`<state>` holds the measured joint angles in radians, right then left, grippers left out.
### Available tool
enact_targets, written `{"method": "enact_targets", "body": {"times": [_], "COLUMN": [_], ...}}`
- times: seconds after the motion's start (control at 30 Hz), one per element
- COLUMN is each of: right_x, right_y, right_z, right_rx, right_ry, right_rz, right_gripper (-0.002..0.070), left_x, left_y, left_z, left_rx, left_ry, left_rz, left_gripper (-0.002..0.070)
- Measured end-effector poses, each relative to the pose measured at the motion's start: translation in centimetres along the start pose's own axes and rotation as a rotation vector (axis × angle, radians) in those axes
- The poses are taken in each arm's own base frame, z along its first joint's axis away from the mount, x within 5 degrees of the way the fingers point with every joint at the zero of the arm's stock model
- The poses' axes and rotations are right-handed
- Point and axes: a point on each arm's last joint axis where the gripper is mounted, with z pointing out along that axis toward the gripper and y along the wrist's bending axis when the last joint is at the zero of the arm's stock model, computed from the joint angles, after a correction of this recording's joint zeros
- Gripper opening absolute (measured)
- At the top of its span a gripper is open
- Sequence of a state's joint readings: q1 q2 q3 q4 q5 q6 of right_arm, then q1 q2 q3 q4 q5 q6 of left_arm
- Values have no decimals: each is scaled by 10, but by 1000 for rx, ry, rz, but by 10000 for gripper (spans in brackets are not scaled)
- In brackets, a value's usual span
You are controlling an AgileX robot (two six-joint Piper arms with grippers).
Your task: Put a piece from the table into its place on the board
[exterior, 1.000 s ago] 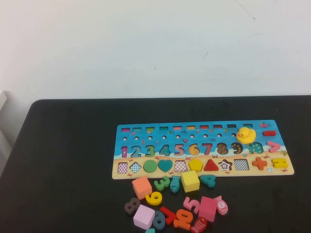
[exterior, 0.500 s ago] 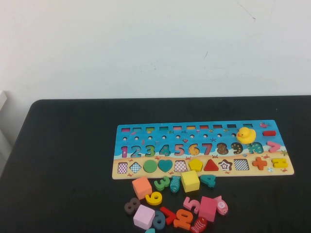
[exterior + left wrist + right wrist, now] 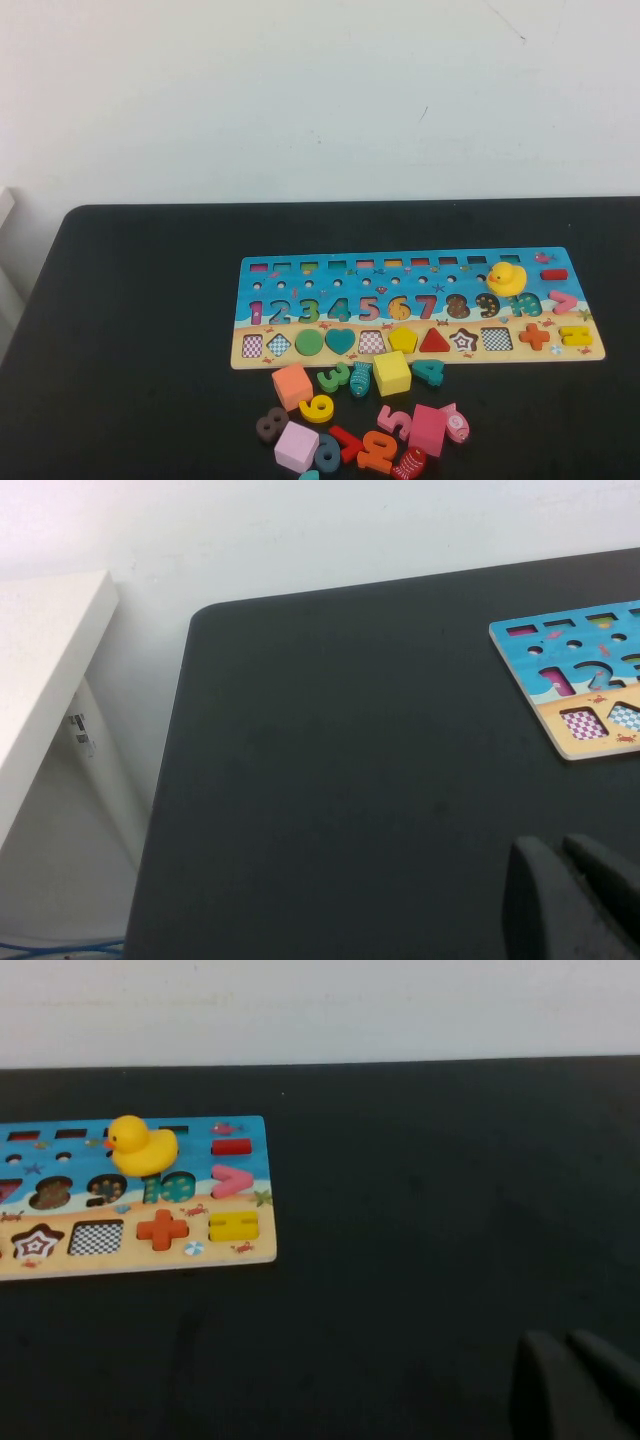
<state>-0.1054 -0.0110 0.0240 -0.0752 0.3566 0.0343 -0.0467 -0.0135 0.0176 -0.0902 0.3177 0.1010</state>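
Both tools look clenched, left [image 3: 572,900] and right [image 3: 575,1385], off the board [image 3: 415,262].

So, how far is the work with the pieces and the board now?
Some shapes, like the green circle and red triangle, already sit in the board. Nothing is in hand: the left gripper and right gripper hang over bare table, away from the loose pieces. The orange block, yellow block and scattered numbers remain.

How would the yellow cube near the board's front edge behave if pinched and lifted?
The yellow cube looks rigid with flat faces, so it probably grips squarely and won't roll. Neighbouring pieces crowd it. Left pincer and right pincer sit far off, both shut.
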Motion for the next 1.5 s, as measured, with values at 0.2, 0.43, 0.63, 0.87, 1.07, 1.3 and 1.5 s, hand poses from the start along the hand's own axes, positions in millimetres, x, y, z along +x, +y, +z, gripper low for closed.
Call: {"method": "enact_targets", "body": {"times": [0.2,0.43,0.63,0.87,1.07,1.3,1.5], "right_x": [0,0,0,0,0,0,0], "right_y": [2,5,7,7,7,7,7], "right_z": [0,0,0,0,0,0,0], "right_rx": [-23,-61,-99,-99,-101,-108,-108], "right_ry": [0,0,-1,-1,-1,-1,-1], "right_rz": [19,9,-6,-4,0,-2,-2], "right_gripper": [19,19,19,19,19,19,19], "left_x": [0,0,0,0,0,0,0], "left_y": [0,0,0,0,0,0,0], "left_z": [0,0,0,0,0,0,0], "left_rx": [0,1,1,1,1,1,1], "left_ry": [0,0,0,0,0,0,0], "left_rz": [0,-2,-4,-4,-4,-4,-4], "left_gripper": [-2,-1,-1,-1,-1,-1,-1]}}
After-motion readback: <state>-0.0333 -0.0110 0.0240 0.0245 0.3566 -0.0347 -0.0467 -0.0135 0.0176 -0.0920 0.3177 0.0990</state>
